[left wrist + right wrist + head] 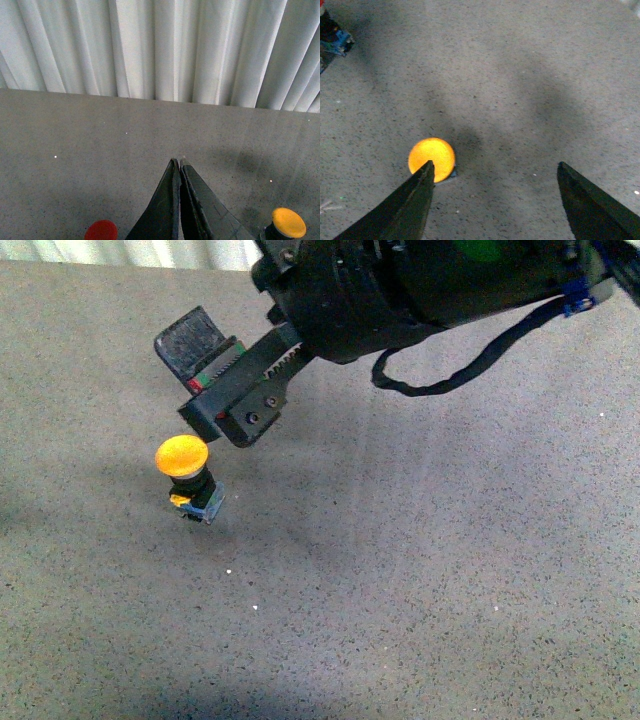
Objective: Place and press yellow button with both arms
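One yellow button (182, 456) stands on the grey speckled table (430, 570), in the left part of the surface and well short of its far edge. It rests on its small blue-grey base, orange-yellow dome up and leaning slightly.

The right arm (400, 280) reaches in across the far side of the table, a loop of black cable (450, 375) hanging under it. The right gripper (495, 163) hangs above the button with its jaws spread wide and nothing between them. In the right wrist view, one dark finger (405, 205) overlaps the edge of the dome, and the other stands well apart over bare table. Whether that finger touches the cap cannot be told.

The left gripper (178, 162) has its two fingers pressed together at the tips (no gap shows) and grips nothing. It points toward the far edge of the table, where a white pleated curtain (160, 50) hangs. In its view the button sits near one side of the fingers, and a round red cap (101, 231) lies on the table on the other side.
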